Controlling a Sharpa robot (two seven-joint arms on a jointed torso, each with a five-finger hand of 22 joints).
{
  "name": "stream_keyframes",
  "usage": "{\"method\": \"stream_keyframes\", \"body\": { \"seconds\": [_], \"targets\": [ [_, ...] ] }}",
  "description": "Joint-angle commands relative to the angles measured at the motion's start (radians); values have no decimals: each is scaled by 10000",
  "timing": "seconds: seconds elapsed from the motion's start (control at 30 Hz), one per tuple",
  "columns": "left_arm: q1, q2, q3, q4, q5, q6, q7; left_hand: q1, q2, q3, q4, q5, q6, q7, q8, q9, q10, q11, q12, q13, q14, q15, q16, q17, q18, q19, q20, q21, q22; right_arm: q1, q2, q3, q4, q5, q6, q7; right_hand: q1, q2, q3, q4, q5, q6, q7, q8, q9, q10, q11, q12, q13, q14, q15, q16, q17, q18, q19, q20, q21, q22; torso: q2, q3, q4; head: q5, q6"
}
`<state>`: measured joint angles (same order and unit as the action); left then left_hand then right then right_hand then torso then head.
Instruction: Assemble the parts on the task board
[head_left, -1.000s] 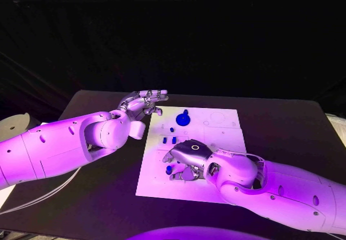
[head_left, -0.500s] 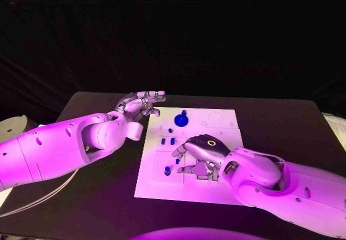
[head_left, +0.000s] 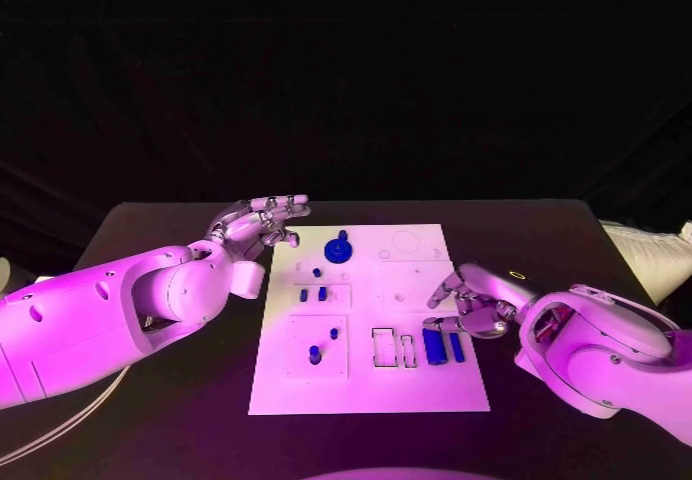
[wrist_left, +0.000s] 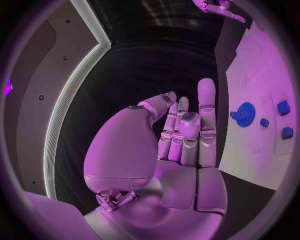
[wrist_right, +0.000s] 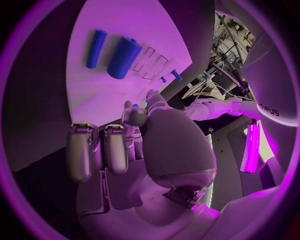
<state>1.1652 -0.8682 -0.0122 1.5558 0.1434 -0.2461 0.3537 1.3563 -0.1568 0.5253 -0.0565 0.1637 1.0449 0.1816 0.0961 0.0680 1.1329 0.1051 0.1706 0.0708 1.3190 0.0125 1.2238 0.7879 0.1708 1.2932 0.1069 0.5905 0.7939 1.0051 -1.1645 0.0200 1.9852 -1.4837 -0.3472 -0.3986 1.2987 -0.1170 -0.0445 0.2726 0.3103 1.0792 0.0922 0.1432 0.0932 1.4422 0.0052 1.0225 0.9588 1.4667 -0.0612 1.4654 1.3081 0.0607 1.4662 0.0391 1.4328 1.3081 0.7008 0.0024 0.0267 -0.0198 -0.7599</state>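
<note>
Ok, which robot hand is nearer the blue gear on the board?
Left. The left robot hand sits just off the board's edge beside the blue gear; the right robot hand is farther away, by the board's opposite edge.

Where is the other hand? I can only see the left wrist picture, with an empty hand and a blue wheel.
Observer: In the head view, the right hand is at the right edge of the task board.
Operator: Is it holding a piece?
Observer: No. The right wrist view shows nothing in its fingers.
Operator: What is next to it?
Observer: A thick blue bar and a thin blue bar lie side by side on the board, close to its fingertips.
</note>
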Motion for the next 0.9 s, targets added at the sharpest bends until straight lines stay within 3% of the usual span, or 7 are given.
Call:
{"method": "stream_keyframes", "body": {
  "seconds": [0.03,0.17,0.37,0.53,0.9],
  "targets": [
    [4,1,-6,62,31,178,35,5,122,-51,-1,-36,-41,14,6,-10,-62,13,66,-13,-88,16,-40,-11,102,-52,0,-45,-13,-93,-169,-25,171,592,-26,-1410,-167,263,-292,109,62,-49,21,130,84,-96,46,1416,1685,778,-14,169,1007,-166,303,13,122,736,-7,-9,-130,-40,17],
    [4,8,-20,72,31,195,31,5,122,-51,-1,-36,-41,14,6,-10,-62,13,66,-13,-88,16,-40,-11,102,-52,0,-45,-13,-155,-268,-52,228,423,72,-1673,-205,435,-572,135,70,-114,25,247,180,-92,70,1994,2452,790,9,252,1128,-171,315,27,153,784,-19,-9,-143,-62,20],
    [3,10,-37,66,31,209,28,-18,132,-81,-1,-39,-42,13,8,-8,-81,15,91,-13,-100,20,-41,-41,102,-57,6,-49,-18,-289,-165,-75,193,29,326,-1831,-237,555,-786,151,37,-112,20,368,288,12,61,2439,3024,802,7,313,1220,-181,330,37,185,834,-9,-6,-98,-23,2],
    [3,-11,-53,62,31,208,28,-18,132,-81,-1,-39,-42,13,8,-8,-81,15,91,-13,-100,20,-41,-41,102,-57,6,-49,-18,-401,10,-79,107,-205,496,-1862,-262,576,-880,154,25,-86,5,431,347,49,51,2577,3204,806,1,332,1249,-184,336,35,196,852,-4,-10,-134,30,-22],
    [3,-22,-63,63,31,217,16,-18,132,-81,-1,-39,-42,13,8,-8,-81,15,91,-13,-100,20,-41,-41,102,-57,6,-49,-18,-600,374,-81,-65,-653,703,-1862,-285,594,-984,153,3,-48,-18,510,425,102,34,2741,3413,821,-9,387,1346,-204,368,28,254,940,-3,-18,-134,70,-45]
  ]
}}
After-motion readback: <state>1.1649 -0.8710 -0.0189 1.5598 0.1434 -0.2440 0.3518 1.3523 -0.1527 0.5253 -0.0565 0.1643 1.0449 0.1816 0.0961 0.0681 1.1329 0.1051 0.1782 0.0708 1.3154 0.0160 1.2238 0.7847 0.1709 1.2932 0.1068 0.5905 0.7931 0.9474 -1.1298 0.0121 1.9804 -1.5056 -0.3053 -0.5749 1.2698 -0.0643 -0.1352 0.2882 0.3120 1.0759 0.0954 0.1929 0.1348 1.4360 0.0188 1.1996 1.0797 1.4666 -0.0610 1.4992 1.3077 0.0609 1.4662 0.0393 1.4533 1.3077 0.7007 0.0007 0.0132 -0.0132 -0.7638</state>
